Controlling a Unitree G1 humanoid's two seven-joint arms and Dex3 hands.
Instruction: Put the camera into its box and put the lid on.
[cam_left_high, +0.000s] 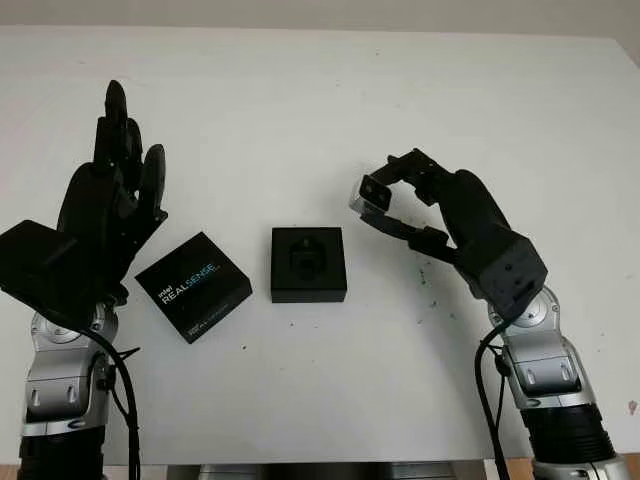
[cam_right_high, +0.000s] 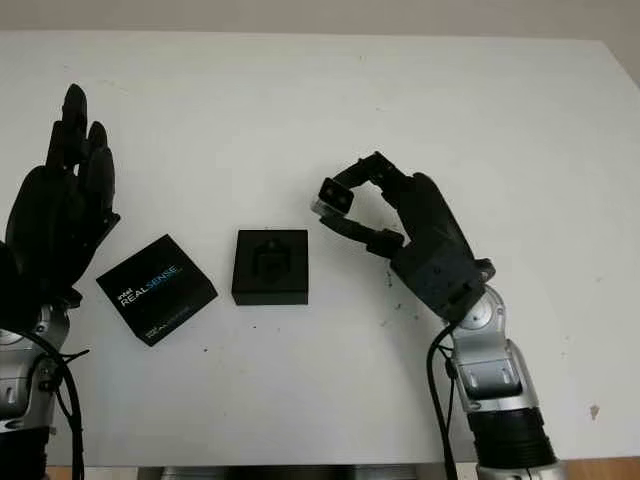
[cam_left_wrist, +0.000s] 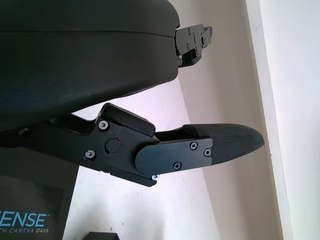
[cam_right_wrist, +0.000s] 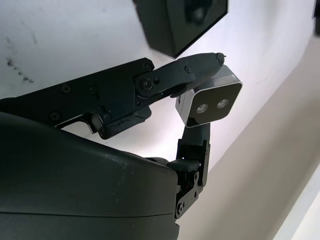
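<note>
My right hand (cam_left_high: 385, 205) holds a small silver camera (cam_left_high: 372, 194) pinched between its fingers, lifted above the table just right of the box. In the right wrist view the camera (cam_right_wrist: 210, 101) shows two lenses. The black box (cam_left_high: 308, 264) sits open at the table's middle, with a moulded recess inside. Its lid (cam_left_high: 193, 286), black with REALSENSE lettering, lies flat to the left of the box. My left hand (cam_left_high: 115, 190) is open, raised above the table left of the lid.
The white table (cam_left_high: 300, 110) stretches wide behind and around the objects. Its far edge meets a pale wall. A few small dark specks mark the surface near my right forearm.
</note>
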